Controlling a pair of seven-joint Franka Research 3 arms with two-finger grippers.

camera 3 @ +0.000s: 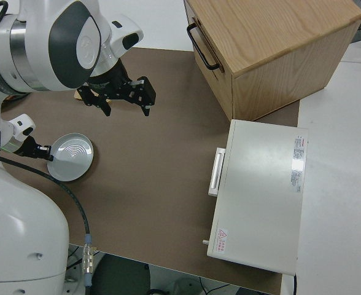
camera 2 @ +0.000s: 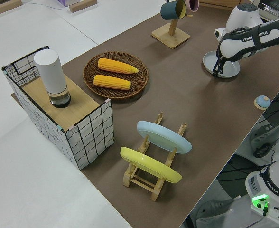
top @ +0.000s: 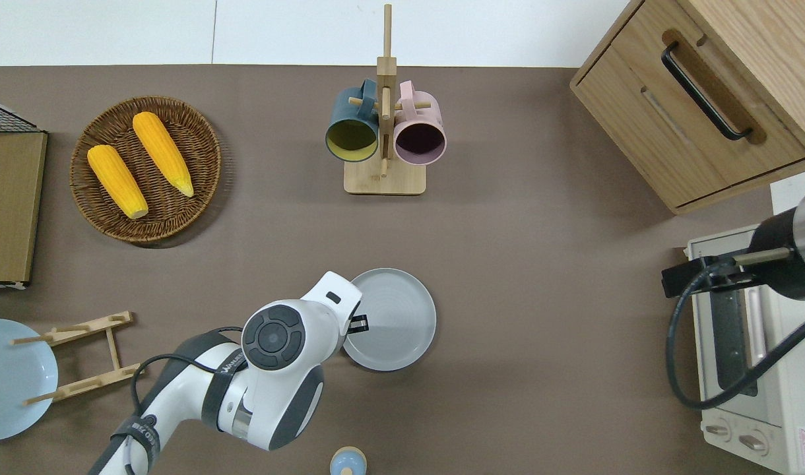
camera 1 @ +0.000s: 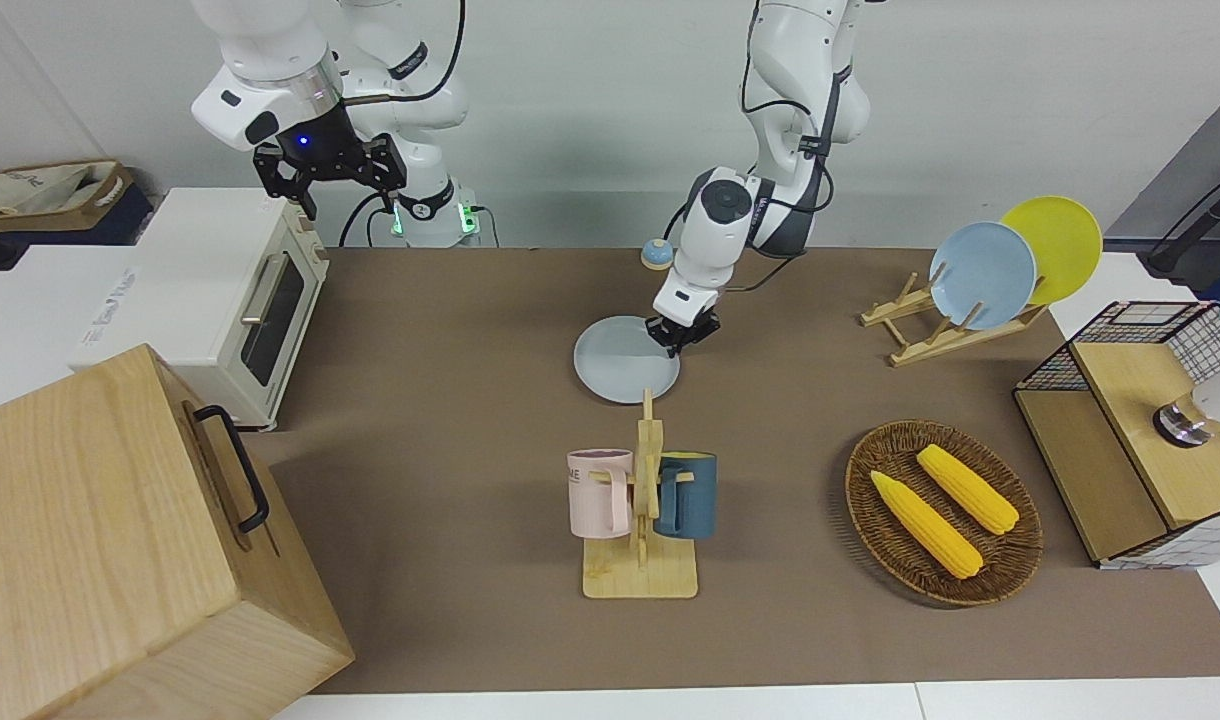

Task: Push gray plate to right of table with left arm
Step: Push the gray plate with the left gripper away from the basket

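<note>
The gray plate [camera 1: 622, 370] [top: 394, 321] lies flat on the brown table [camera 1: 450, 330], about mid-length, nearer to the robots than the mug rack. My left gripper [camera 1: 682, 336] [top: 359, 323] is shut and empty. It is low, with its tips on the plate's rim at the edge toward the left arm's end. It also shows in the left side view [camera 2: 217, 71] and in the right side view [camera 3: 40, 151]. My right arm is parked and its gripper [camera 1: 345, 190] [camera 3: 126, 109] is open.
A mug rack [camera 1: 640, 500] with two mugs stands close to the plate. A corn basket [camera 1: 942, 510], a plate rack [camera 1: 930, 330] with sky-blue and yellow plates and a wire crate [camera 1: 1140, 440] are at the left arm's end. A toaster oven [camera 1: 220, 300] and a wooden cabinet [camera 1: 120, 540] are at the right arm's end. A small bell [camera 1: 655, 253] sits near the robots.
</note>
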